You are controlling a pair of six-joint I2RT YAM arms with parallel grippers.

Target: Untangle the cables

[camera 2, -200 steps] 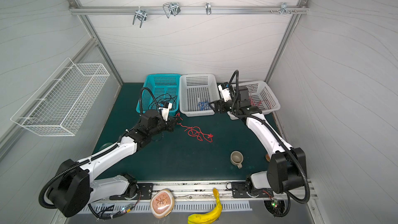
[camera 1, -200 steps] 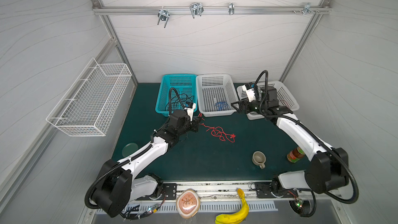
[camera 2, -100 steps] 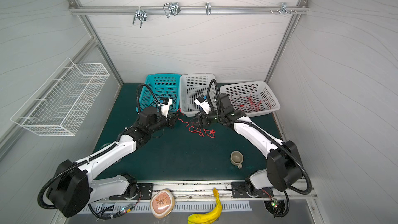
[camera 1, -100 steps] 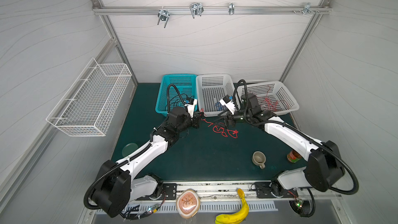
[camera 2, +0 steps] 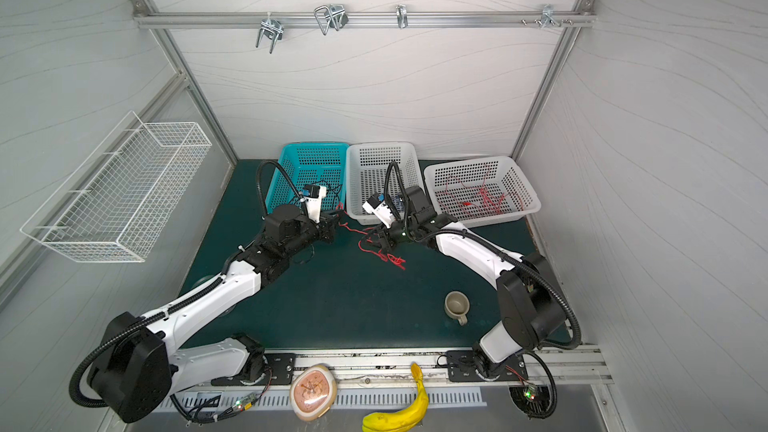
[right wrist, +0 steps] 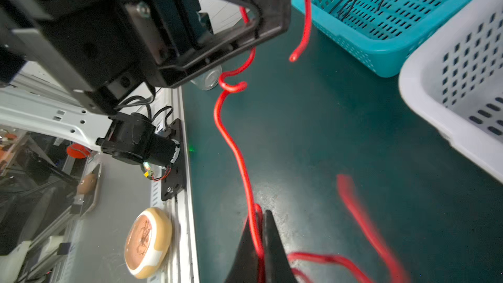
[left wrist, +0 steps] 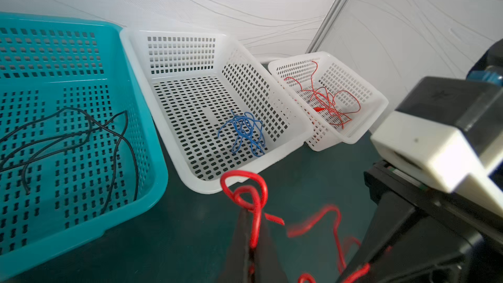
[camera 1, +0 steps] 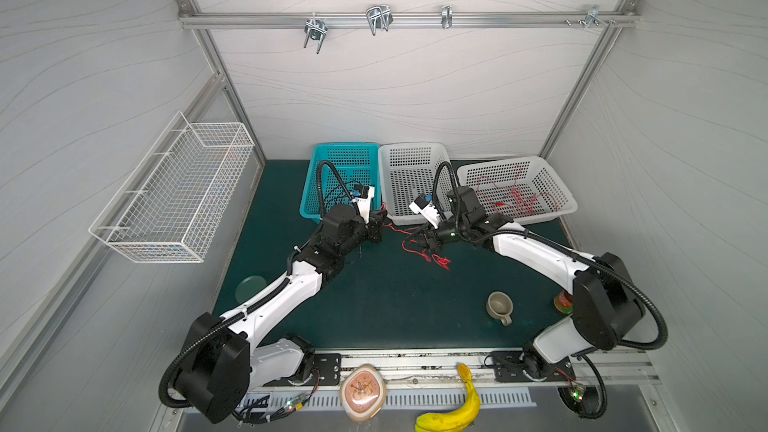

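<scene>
**Green mat (camera 1: 374, 309): one red tangle (camera 1: 438, 260) outstanding**

Teal basket (camera 1: 345, 146) holds black cables (left wrist: 68, 137), middle basket (camera 1: 413, 145) blue cables (left wrist: 245, 132), right basket (camera 1: 515, 160) red cables (left wrist: 326, 102): sorted. Unsorted red tangle lies between arms; left gripper (left wrist: 251, 221) and right gripper (right wrist: 260, 221) each pinch a strand.

**Where the cameras sit**

Both top views look down from high up, covering the whole green mat (camera 1: 374, 305). The left wrist view sits low, facing the baskets (left wrist: 174, 30). The right wrist view, close to the mat, faces the left arm (right wrist: 109, 36). Both wrist views share the red cable (right wrist: 234, 142).
</scene>
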